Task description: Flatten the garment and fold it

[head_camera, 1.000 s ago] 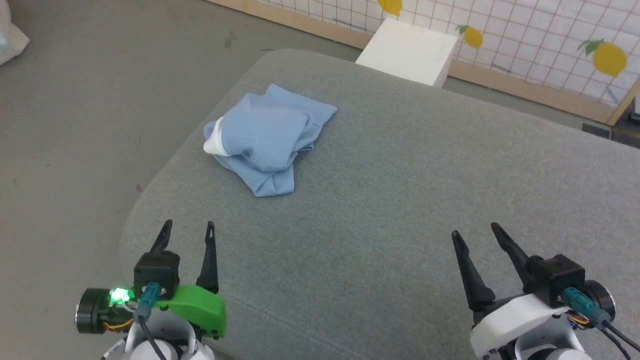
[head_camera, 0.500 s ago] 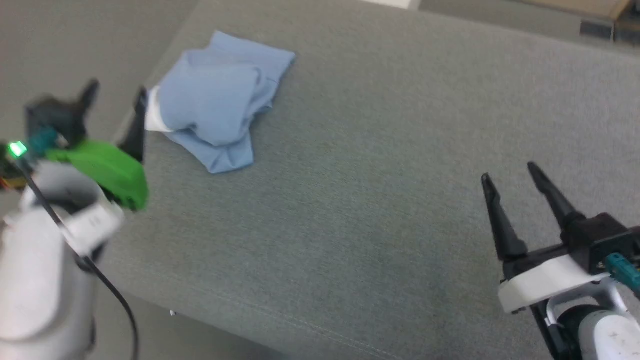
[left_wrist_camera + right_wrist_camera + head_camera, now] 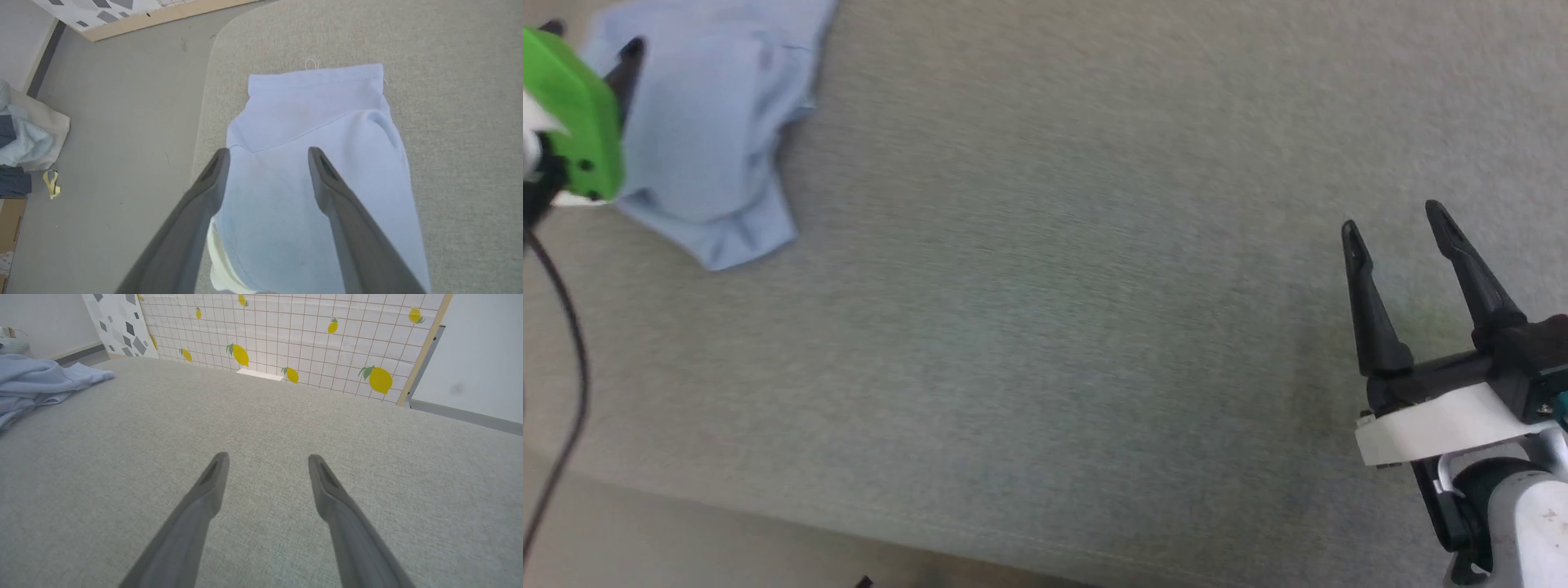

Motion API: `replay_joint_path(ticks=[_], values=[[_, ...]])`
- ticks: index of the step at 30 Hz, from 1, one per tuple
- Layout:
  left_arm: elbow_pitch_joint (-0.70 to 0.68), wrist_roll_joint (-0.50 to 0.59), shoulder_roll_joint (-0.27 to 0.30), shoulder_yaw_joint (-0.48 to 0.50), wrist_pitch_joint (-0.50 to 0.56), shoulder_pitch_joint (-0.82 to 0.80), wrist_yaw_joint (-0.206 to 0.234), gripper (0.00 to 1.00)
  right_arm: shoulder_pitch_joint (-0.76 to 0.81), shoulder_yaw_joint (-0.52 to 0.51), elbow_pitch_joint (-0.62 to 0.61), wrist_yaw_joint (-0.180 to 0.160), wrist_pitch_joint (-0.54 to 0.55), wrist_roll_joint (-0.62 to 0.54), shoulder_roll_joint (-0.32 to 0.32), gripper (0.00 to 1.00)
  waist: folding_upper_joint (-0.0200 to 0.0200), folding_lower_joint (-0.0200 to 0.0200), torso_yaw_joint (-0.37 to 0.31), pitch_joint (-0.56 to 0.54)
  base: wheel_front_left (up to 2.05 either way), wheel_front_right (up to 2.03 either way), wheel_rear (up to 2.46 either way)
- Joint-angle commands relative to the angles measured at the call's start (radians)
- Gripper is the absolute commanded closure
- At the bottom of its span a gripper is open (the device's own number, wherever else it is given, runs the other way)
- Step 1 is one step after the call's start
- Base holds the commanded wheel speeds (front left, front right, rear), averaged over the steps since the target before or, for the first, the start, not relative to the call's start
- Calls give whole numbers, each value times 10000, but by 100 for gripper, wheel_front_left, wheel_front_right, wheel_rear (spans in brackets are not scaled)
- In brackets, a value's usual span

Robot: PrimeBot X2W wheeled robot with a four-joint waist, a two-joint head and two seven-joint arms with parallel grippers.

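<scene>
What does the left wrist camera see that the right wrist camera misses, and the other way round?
Left wrist view, not right: the left gripper, open over the garment, its white collar, and a pile of clothes on the floor. Right wrist view, not left: the right gripper, open above bare cushion, and a lemon-patterned wall. Both: the light blue garment, bunched on the grey cushion.

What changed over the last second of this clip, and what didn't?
The left gripper reached forward and is now over the garment, jaws open, nothing gripped. The head camera also dipped. The garment stayed crumpled in place; the right gripper stayed open over the grey cushion.
</scene>
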Motion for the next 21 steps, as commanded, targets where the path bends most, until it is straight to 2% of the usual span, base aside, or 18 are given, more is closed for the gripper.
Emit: replay_joint_path(ticks=[1,5,9,14,15,21], values=[[249,-250,199,-109,195,-236,-24,0,-166,-3,-14,-17,-121,-78,60,0,0,-3,-932,914,0,0,0],[1304,-811,590,-298,1324,-450,-25,0,-144,23,101,-17,-309,-151,142,0,0,-3,-1136,1054,0,0,0],[1804,-1174,775,-501,2568,-501,-25,0,-89,76,160,-17,-440,-242,196,0,0,-3,-1209,1122,0,0,0],[1900,-1230,888,-637,3056,-419,8,1,-16,144,233,-17,-504,-352,262,0,0,-3,-1180,1111,0,0,0],[1869,-1223,919,-661,3039,-377,7,100,-18,164,258,-17,-503,-369,272,0,0,-3,-1173,1073,0,0,0],[1804,-950,1065,-591,1956,-318,64,100,4,232,515,-17,-495,-361,259,0,0,-3,-1120,552,0,0,0]])
